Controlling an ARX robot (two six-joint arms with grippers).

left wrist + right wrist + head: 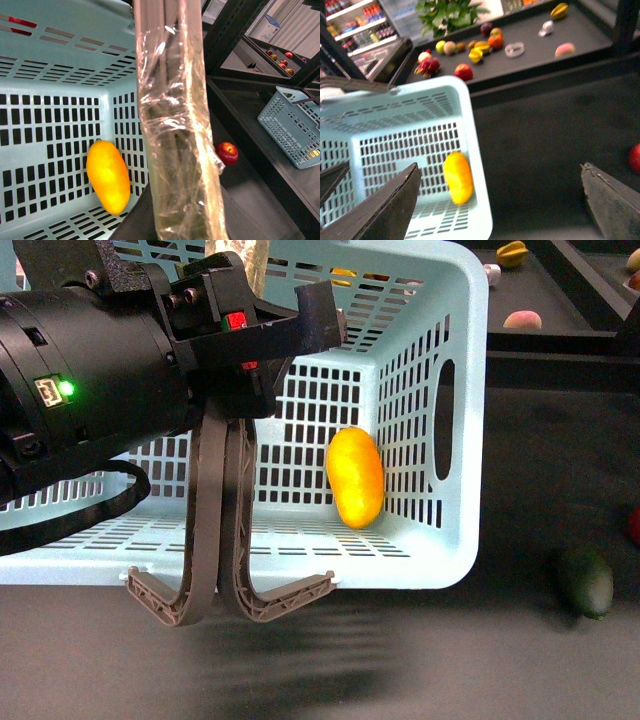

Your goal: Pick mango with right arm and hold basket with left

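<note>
Resting inside the basket [470,340], the mango [356,478]; right fingers [380,210] spread wide, empty; left fingers [312,325] partly hidden, grip unclear.

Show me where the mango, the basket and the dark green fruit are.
mango [356,478], front view, middle of its skin.
basket [466,420], front view, solid right wall beside the oval hole.
dark green fruit [587,582], front view, its middle.

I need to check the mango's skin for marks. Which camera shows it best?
The left wrist view: the mango is largest, sharp and whole inside the basket. The front view shows it whole but smaller; the right wrist view shows it small and blurred.
</note>
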